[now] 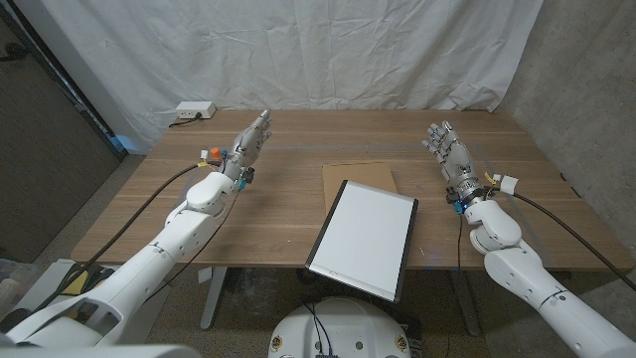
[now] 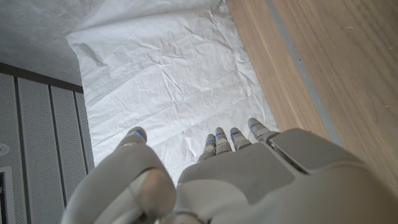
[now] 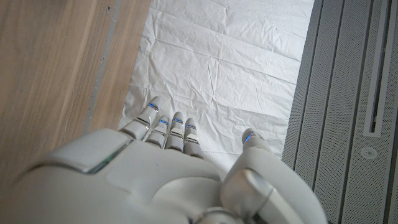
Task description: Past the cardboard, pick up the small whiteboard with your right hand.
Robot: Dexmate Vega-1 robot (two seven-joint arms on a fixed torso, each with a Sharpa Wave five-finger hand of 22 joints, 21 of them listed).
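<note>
Waiting at the right of the frame, the right hand [image 1: 448,149] is wide and holds nothing. It could push the small whiteboard [image 1: 364,238] (low middle, hanging over the table [image 1: 288,214] edge) off. The cardboard [image 1: 359,179] lies half under it. The left hand [image 1: 250,142] is wide too.

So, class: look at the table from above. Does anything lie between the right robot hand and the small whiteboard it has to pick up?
Nothing visible does. The right robot hand is open over bare table, and the whiteboard lies toward the middle, its far end overlapping the cardboard. Only wood separates them.
</note>
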